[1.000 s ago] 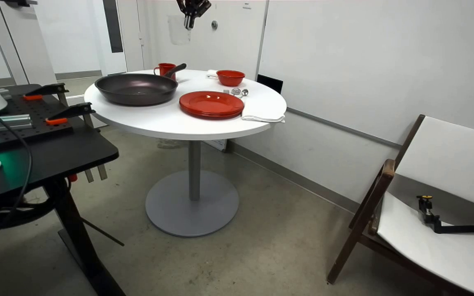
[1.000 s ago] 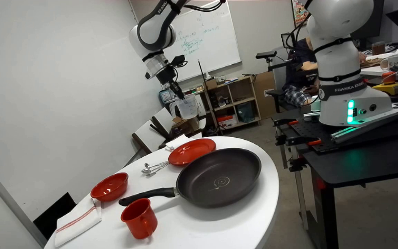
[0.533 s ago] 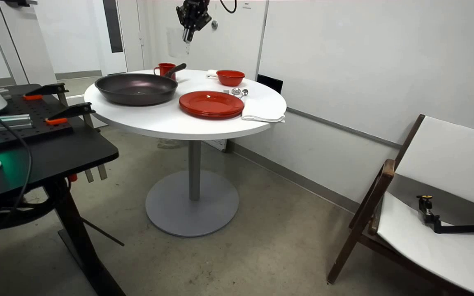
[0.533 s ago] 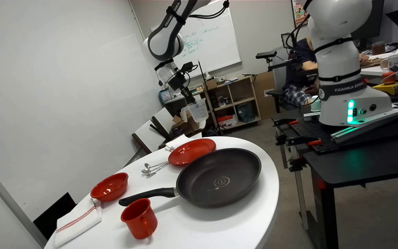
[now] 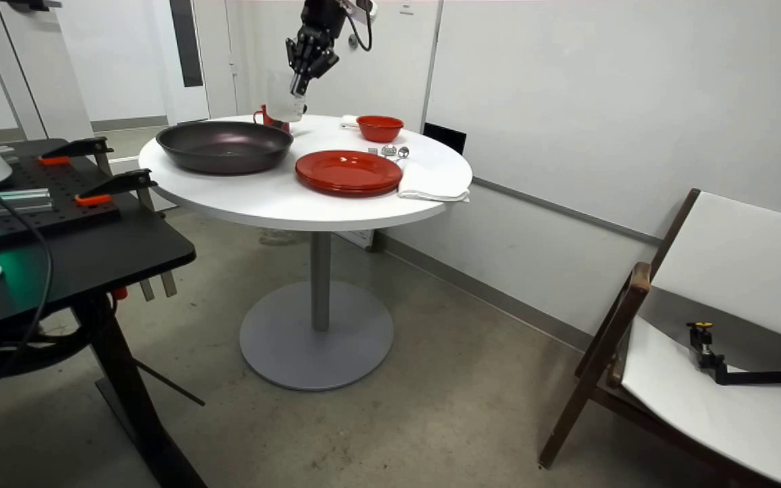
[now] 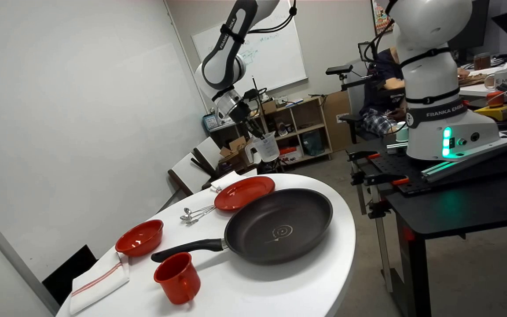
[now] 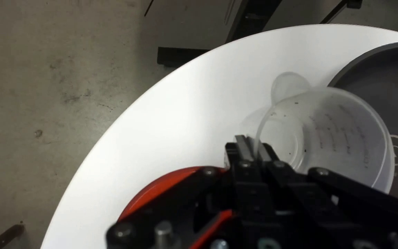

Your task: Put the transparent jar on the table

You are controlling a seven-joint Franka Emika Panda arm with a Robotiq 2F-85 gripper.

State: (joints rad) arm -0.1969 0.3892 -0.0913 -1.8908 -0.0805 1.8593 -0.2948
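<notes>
Placing seems in hand: the jaws pinch the transparent jar (image 7: 327, 138) by its rim above the surface (image 7: 188, 114). Next, likely, lower it clear of the pan (image 7: 389, 84) at the wrist view's three o'clock.

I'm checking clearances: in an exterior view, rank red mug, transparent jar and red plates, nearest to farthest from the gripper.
1. Transparent jar: in the gripper.
2. Red plates: below, beyond the pan.
3. Red mug: camera side of the pan.
</notes>
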